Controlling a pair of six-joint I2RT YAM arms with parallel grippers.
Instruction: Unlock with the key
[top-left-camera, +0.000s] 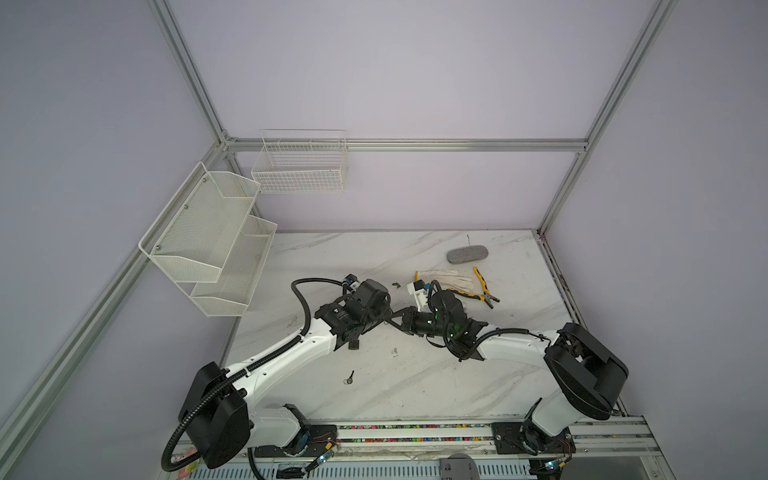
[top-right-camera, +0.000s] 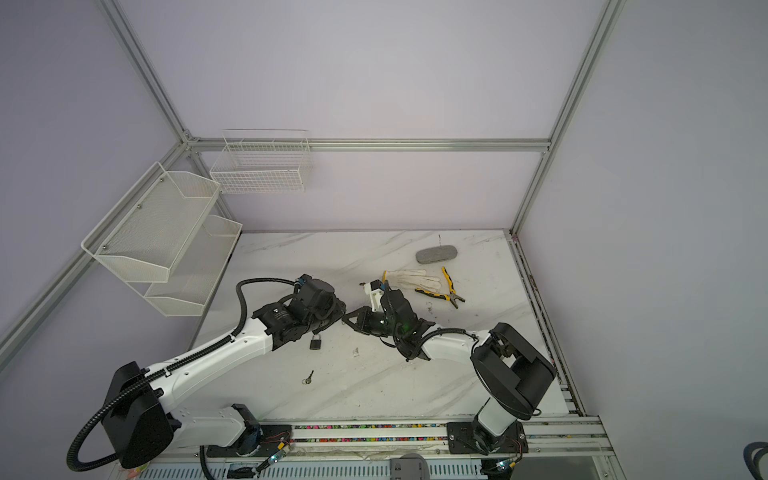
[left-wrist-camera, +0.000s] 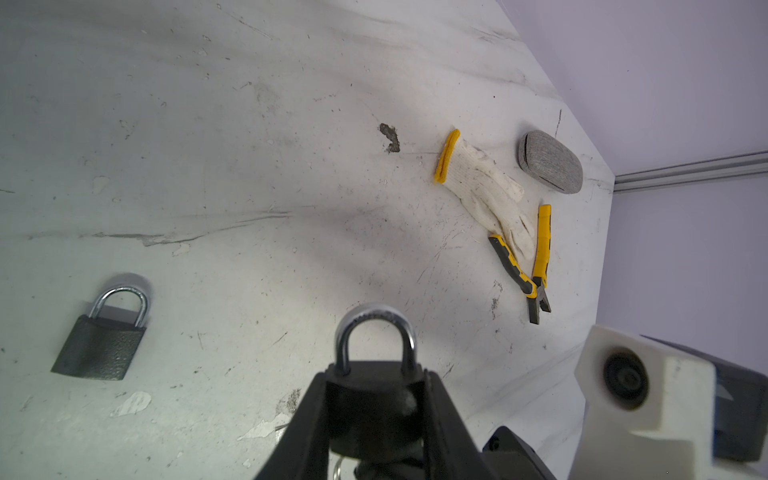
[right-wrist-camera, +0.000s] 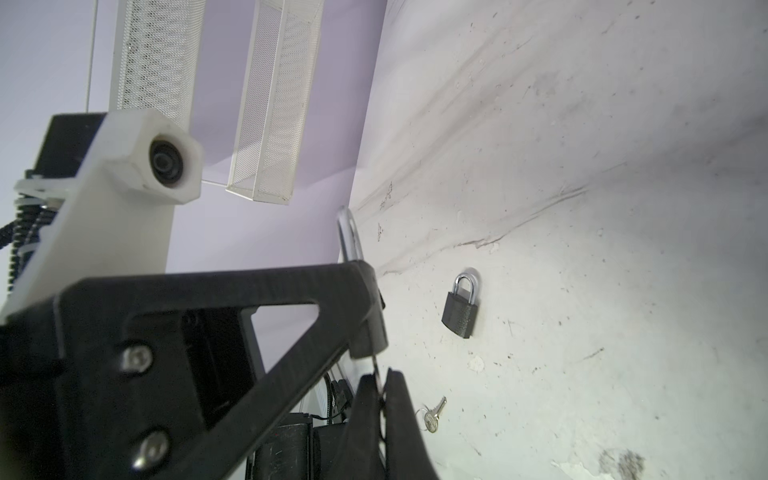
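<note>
A padlock (left-wrist-camera: 365, 399) is clamped in the left gripper (left-wrist-camera: 376, 374), shackle outward. The right gripper (right-wrist-camera: 380, 380) is pressed together just beside it (contents cannot be told). A key (right-wrist-camera: 434, 411) is seen on the table (right-wrist-camera: 582, 332) near a second padlock (right-wrist-camera: 461, 309).

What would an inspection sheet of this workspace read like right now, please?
Surface: table, white marbled, scuffed, stained, chipped in places.
Job's things: held padlock, shackle looks closed; spare padlock and loose key lie on the table, apart.
Clutter: glove, pliers and grey case at the far right; the glove's fingers lie between the plier handles.
Grippers: left gripper jaws closed on the held padlock's body; right gripper jaws shut on a thin key at its base.
Cables: black conduit loops off the left arm.
Surroundings: mesh shelf and wire basket on the walls; nothing seen in them.
</note>
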